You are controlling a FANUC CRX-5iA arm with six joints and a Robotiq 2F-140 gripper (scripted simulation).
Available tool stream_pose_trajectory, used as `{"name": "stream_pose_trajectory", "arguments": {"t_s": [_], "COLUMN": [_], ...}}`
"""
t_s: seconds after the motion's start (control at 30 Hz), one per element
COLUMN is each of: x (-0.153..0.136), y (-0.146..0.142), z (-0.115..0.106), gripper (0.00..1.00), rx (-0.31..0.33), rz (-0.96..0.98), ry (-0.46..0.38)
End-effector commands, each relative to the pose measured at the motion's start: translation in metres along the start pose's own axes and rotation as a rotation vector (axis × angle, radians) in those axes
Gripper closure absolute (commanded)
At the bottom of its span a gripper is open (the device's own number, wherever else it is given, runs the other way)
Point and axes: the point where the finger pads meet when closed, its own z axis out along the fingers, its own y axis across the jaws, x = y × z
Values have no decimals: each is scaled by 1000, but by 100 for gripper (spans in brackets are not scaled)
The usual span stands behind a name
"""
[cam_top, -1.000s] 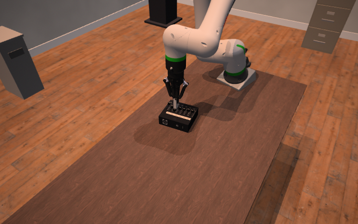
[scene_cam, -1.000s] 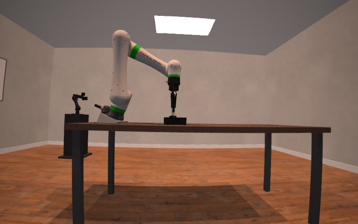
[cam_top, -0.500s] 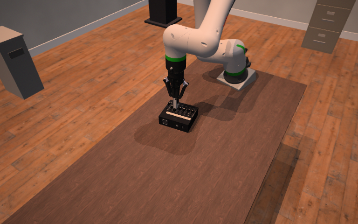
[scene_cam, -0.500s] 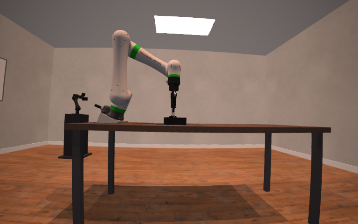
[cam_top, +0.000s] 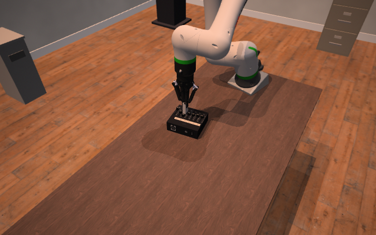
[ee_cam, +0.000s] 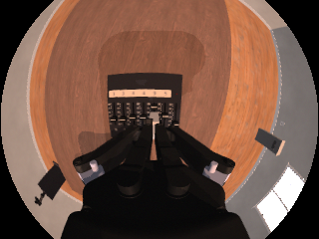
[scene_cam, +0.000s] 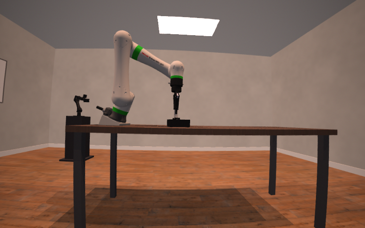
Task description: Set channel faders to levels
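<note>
The small black lighting desk (cam_top: 187, 123) (scene_cam: 177, 122) (ee_cam: 146, 83) stands upright on the brown table (cam_top: 194, 177) (scene_cam: 242, 130). A pale tape strip (cam_top: 186, 120) (ee_cam: 143, 94) runs across it above a row of dark faders. My gripper (cam_top: 183, 111) (scene_cam: 175, 116) (ee_cam: 154, 119) points straight down with its fingers shut together, nothing between them. The fingertips rest down among the faders on the desk's side that lies left in the top view. The fader caps and written levels are too small to read.
The arm's base (cam_top: 247, 80) (scene_cam: 114, 118) is bolted to the table behind the desk. A black pedestal (cam_top: 171, 12) (scene_cam: 77, 134) with a small robot arm, a grey cabinet (cam_top: 16, 66) and a filing cabinet (cam_top: 342, 26) stand on the floor, away from the table.
</note>
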Motion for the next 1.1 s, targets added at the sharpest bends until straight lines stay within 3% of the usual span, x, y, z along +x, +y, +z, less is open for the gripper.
{"name": "stream_pose_trajectory", "arguments": {"t_s": [0.0,0.23,0.63,1.07], "x": [0,0,0,0], "y": [0,0,0,0], "z": [0,-6,-38,-40], "gripper": [100,100,100,100], "rx": [0,0,0,0], "rz": [0,0,0,0], "ry": [0,0,0,0]}}
